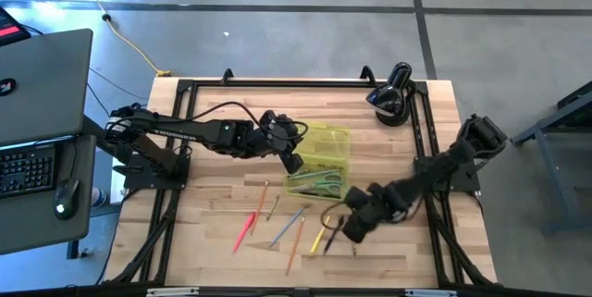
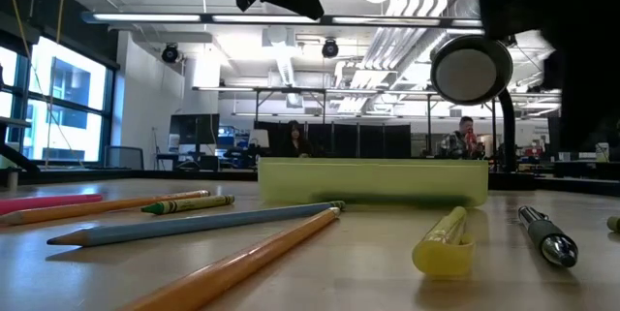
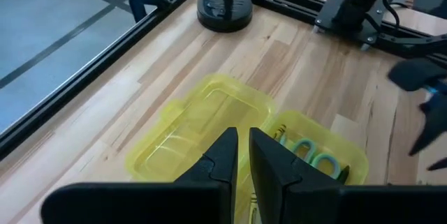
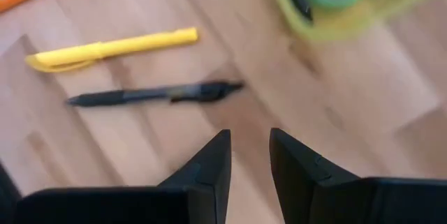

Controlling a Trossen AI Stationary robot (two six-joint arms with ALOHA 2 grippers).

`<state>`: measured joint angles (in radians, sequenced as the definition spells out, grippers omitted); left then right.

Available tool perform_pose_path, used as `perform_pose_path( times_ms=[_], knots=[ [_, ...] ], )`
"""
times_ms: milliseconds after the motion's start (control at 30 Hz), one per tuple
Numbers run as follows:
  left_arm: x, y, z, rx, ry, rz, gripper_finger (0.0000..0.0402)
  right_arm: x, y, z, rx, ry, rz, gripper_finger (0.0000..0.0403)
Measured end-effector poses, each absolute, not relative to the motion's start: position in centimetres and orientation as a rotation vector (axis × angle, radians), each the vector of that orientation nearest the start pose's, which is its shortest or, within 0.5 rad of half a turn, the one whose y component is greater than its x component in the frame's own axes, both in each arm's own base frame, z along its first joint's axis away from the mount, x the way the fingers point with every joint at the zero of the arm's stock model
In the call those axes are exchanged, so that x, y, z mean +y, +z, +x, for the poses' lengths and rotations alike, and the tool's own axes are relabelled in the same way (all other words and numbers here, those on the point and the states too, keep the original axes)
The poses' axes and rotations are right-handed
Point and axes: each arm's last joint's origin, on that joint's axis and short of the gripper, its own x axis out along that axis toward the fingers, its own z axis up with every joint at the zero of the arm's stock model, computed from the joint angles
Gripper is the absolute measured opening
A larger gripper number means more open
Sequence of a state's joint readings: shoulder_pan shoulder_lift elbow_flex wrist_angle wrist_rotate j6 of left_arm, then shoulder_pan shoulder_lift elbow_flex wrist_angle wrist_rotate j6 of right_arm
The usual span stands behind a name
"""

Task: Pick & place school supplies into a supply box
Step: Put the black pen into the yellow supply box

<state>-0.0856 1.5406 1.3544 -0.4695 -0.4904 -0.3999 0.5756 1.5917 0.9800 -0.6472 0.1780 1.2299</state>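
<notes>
I'm looking at a pale wooden surface (image 1: 213, 232) edged by a black frame, with an open office beyond it where people sit far back. The supply box (image 1: 324, 160) is translucent yellow-green and lies open, its empty lid half beside the tray half, which holds green-handled scissors (image 3: 314, 158). My left claw (image 1: 292, 160) hangs well above the box, fingers nearly together with a thin slit between, gripping nothing. My right claw (image 4: 248, 155) hovers low over bare wood just off the tray's corner, fingers a little apart and empty; a black pen (image 4: 150, 94) and a yellow pen (image 4: 105, 48) lie just ahead of it. Farther from that claw, pencils (image 1: 277, 228) in orange, blue and pink-red lie scattered with clear wood between them. A black lamp (image 1: 390, 98) stands at the far edge. I can read no writing.
</notes>
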Motion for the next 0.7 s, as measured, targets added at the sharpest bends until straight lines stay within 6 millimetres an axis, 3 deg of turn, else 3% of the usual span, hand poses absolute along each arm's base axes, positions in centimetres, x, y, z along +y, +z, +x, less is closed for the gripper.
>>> perform_pose_path(
  times_ms=[167,400,700],
  knots=[
    [-1.5,32.4,33.8,0.539,0.508,-0.199,0.0067,17.8,17.9,23.8,1.143,-0.403,0.684,0.0078],
    [-1.5,32.4,33.8,0.533,0.512,-0.216,0.0067,20.9,15.8,24.3,1.178,-0.277,0.788,0.0078],
    [-1.5,32.4,33.8,0.535,0.511,-0.216,0.0067,21.0,15.4,24.4,1.159,-0.332,0.842,0.0078]
  ],
)
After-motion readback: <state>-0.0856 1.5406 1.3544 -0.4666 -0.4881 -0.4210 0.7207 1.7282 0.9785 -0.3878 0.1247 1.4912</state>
